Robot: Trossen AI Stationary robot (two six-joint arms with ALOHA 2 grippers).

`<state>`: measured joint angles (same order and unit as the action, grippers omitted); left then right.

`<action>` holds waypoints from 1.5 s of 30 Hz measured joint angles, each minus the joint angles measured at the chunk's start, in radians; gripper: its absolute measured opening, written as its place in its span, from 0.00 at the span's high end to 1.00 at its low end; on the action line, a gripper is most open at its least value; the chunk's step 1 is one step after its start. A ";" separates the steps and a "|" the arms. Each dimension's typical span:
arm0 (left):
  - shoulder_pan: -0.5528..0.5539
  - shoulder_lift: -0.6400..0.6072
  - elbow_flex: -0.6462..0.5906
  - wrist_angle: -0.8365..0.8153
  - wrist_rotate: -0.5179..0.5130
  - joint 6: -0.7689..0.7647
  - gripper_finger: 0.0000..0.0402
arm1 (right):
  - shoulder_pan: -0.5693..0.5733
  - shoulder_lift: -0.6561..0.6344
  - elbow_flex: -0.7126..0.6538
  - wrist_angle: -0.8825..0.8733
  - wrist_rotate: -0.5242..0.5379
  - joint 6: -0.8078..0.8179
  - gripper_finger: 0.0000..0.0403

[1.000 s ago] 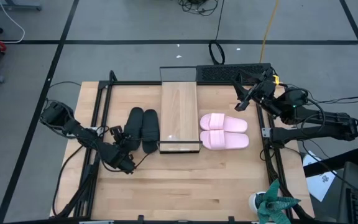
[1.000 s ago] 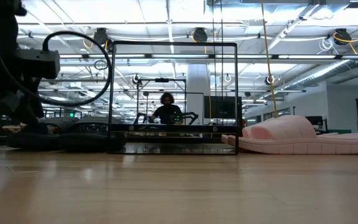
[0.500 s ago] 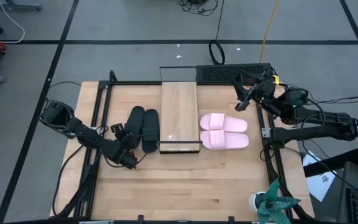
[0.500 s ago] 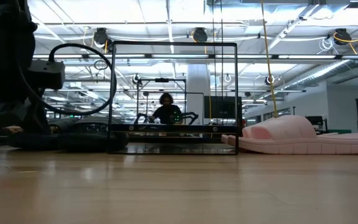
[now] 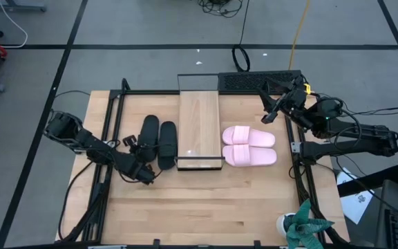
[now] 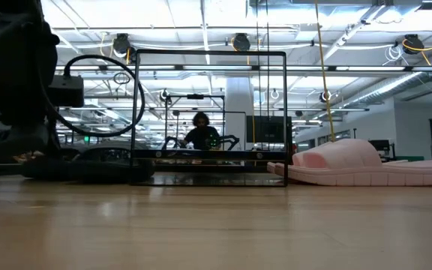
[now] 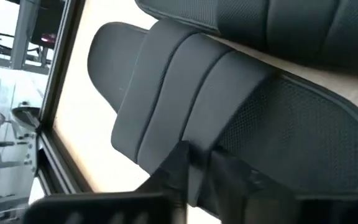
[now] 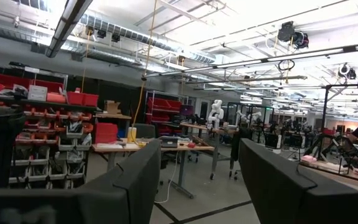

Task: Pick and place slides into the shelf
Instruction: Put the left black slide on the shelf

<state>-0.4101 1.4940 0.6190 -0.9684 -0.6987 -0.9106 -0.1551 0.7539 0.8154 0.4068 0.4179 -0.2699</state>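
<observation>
Two black slides [image 5: 157, 142] lie side by side on the table, left of the shelf [image 5: 199, 128], a light-wood board in a thin black frame. A pink pair [image 5: 249, 146] lies right of the shelf, soles down. My left gripper [image 5: 144, 171] is low at the near left of the black pair. In the left wrist view its fingers [image 7: 202, 169] stand almost together at the strap of the left black slide [image 7: 185, 99]. My right gripper [image 5: 271, 111] waits raised at the table's far right, open [image 8: 197, 180], with nothing between its fingers. My left gripper has its fingertips [image 7: 182, 163] closed on the lower side edge of the left black slide's strap [image 7: 194, 140], where the strap meets the sole. The fingers come in low and at a slant from the slide's left side. The slide lies flat on the table.
Black metal rails [image 5: 116, 117] run along the table's left and right sides. A black keyboard-like unit [image 5: 258, 81] sits behind the pink slides. A green object [image 5: 302, 228] is at the near right corner. A person [image 6: 201, 133] sits far beyond the table.
My left gripper has barely moved, staying at the near left of the black slides. The left black slide has shifted slightly toward the far side; the other slides and the shelf have stayed where they were.
</observation>
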 joint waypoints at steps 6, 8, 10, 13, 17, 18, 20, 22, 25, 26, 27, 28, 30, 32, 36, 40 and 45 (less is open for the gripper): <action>0.006 0.000 -0.029 -0.004 0.015 -0.111 0.98 | 0.000 0.000 0.000 0.000 0.000 0.000 0.48; 0.001 -0.003 -0.025 -0.032 0.020 -0.147 0.99 | 0.000 0.000 0.000 0.000 0.000 0.000 0.48; -0.001 -0.005 -0.014 -0.057 0.025 -0.158 0.99 | 0.000 0.000 0.000 0.000 0.000 0.000 0.48; 0.000 -0.005 0.011 -0.111 0.038 -0.158 0.99 | 0.000 0.000 0.000 0.000 0.000 0.000 0.48; 0.000 -0.005 0.049 -0.231 0.061 -0.176 1.00 | 0.000 0.000 0.000 0.000 0.001 0.000 0.48; 0.000 -0.005 0.061 -0.272 0.068 -0.185 1.00 | 0.000 0.000 0.000 0.000 0.002 0.000 0.48; -0.001 -0.011 0.084 -0.355 0.069 -0.209 1.00 | 0.000 0.000 0.000 0.000 0.003 0.000 0.48; -0.009 -0.025 0.106 -0.431 0.068 -0.236 1.00 | 0.000 0.000 0.000 0.000 0.003 0.000 0.48; -0.031 -0.069 0.135 -0.524 0.059 -0.303 1.00 | 0.000 0.000 0.000 0.000 0.004 0.000 0.48; -0.040 -0.087 0.145 -0.550 0.051 -0.330 1.00 | 0.000 0.000 0.000 -0.001 0.004 0.000 0.48; -0.050 -0.105 0.157 -0.577 0.043 -0.356 1.00 | 0.000 0.000 0.000 0.000 0.004 0.000 0.48; -0.061 -0.123 0.169 -0.600 0.037 -0.381 1.00 | 0.000 0.000 0.000 0.000 0.004 0.001 0.48; -0.078 -0.157 0.192 -0.605 0.018 -0.401 1.00 | 0.000 0.000 0.000 -0.001 0.005 0.016 0.48; -0.093 -0.185 0.217 -0.601 -0.004 -0.399 1.00 | 0.000 0.003 0.000 0.000 0.005 0.031 0.48; -0.097 -0.187 0.274 -0.601 -0.051 -0.343 1.00 | 0.000 0.020 0.000 0.000 0.004 0.060 0.48; -0.088 -0.184 0.327 -0.603 -0.115 -0.256 1.00 | 0.000 0.054 0.000 0.000 0.002 0.114 0.48; -0.059 -0.186 0.386 -0.604 -0.195 -0.131 1.00 | 0.000 0.106 0.000 0.002 -0.001 0.220 0.48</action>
<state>-0.4693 1.3079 1.0050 -1.5722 -0.8938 -1.0417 -0.1555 0.8601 0.8154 0.4086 0.4167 -0.0504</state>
